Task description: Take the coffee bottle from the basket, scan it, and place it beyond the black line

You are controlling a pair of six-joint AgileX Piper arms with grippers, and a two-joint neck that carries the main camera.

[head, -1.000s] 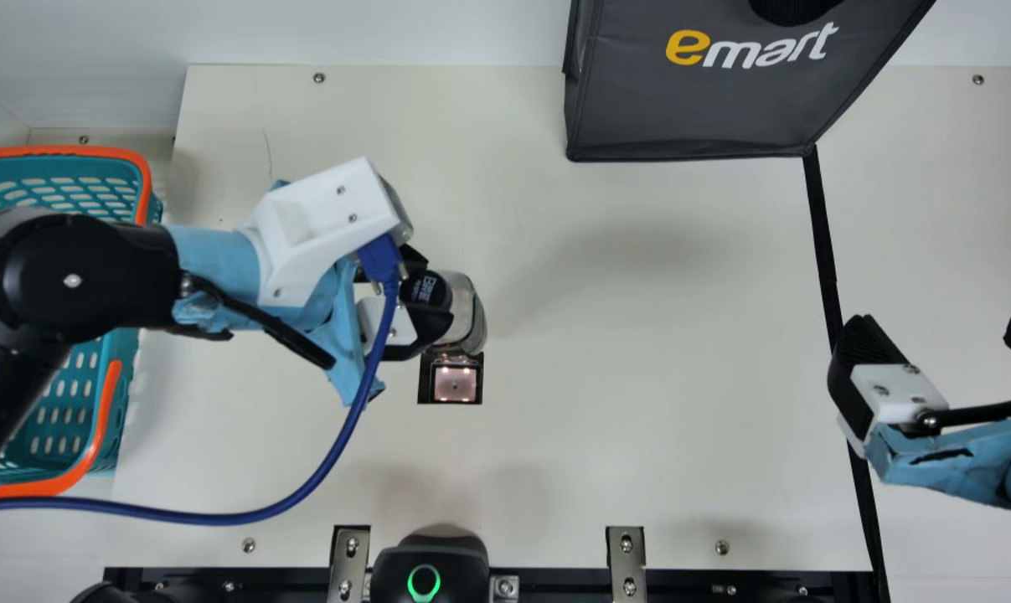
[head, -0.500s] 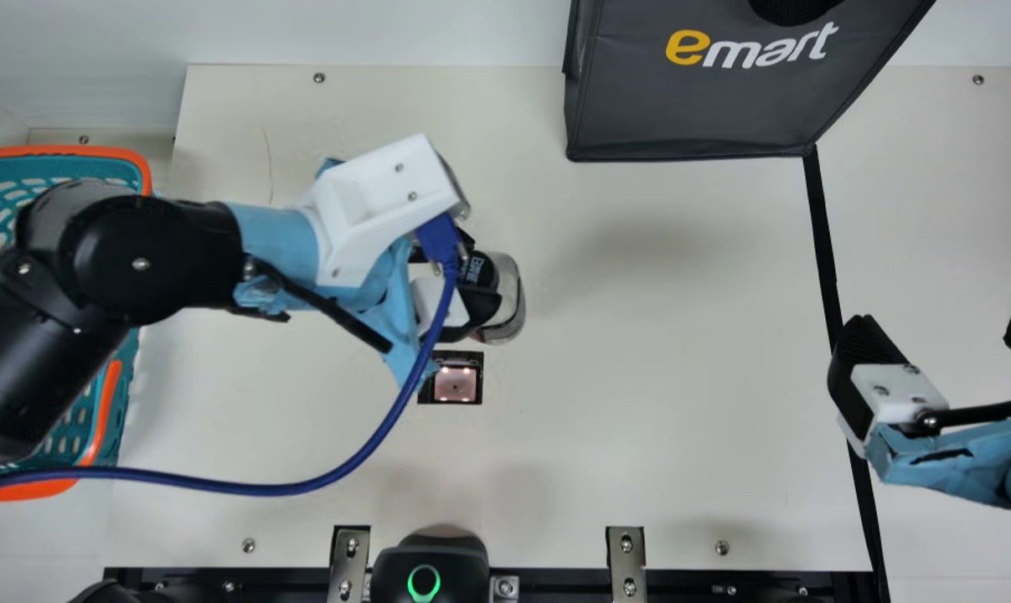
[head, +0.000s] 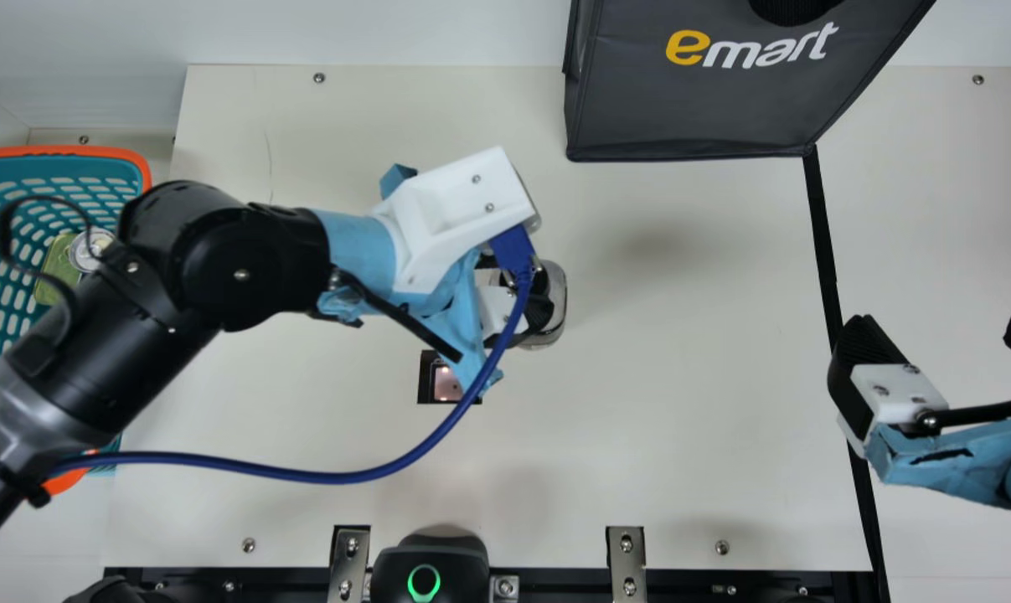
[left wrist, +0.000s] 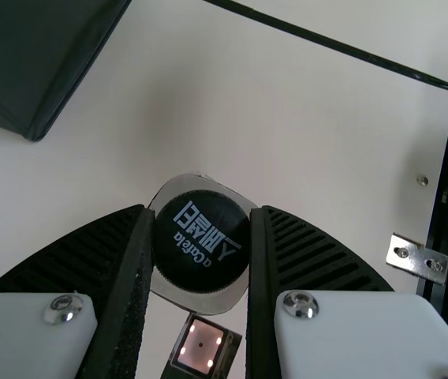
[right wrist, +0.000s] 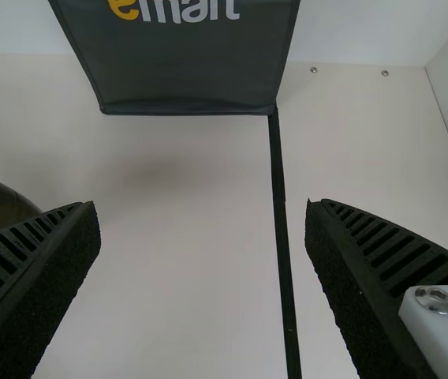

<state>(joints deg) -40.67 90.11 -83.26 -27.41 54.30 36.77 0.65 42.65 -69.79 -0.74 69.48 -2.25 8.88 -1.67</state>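
Nearest, at the table's near edge, a black device (head: 424, 578) shows a green ring. Beyond it is the lit scan window (head: 446, 385), partly covered by the left arm and its blue cable (head: 304, 476); a second ago it lay fully exposed.

The left gripper (left wrist: 200, 210) is closed on the coffee bottle (left wrist: 202, 241), black cap facing up between its ribbed fingers. Over the last second that arm has carried the bottle rightward in the main view, from just behind the window to a spot past it. This looks like the end of the scanning pass and the start of the transfer, though whether the code was read cannot be told.

The right gripper (head: 942, 325) stands wide with nothing in it, unmoved, astride the black line (head: 823, 243). The bottle is still well short of that line, so placing remains; the waiting gripper could be in the way, or could take it over.

With the left arm shifted, a green item (head: 57, 264) has come into sight in the teal basket (head: 95, 152). Farthest off, the dark grey bag (head: 698, 100) stands unchanged at the line's far end.
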